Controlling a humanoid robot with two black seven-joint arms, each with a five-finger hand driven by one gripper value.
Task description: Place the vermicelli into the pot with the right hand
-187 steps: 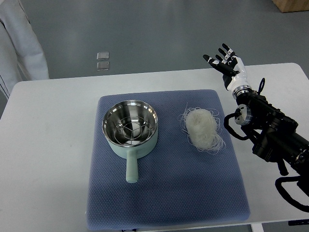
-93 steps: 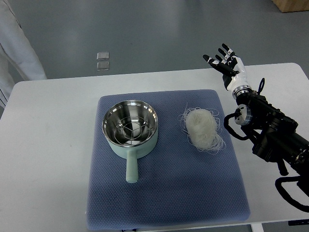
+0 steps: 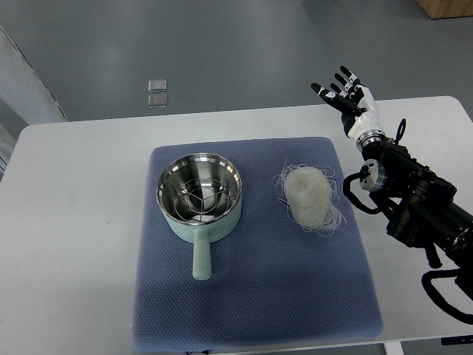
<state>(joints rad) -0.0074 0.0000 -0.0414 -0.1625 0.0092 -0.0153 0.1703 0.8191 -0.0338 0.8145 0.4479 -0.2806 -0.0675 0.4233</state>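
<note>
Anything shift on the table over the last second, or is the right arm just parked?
Nothing on the table moved. The only change is the person in white at the upper left, who has drawn back toward the left edge. The right robot hand stays open above the table's far edge, holding nothing. The vermicelli still lies on the blue mat, beside the pot.

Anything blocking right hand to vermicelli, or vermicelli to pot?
Nothing visible. The right hand is open beyond the mat's far right corner; bare blue mat lies between vermicelli and pot.
</note>
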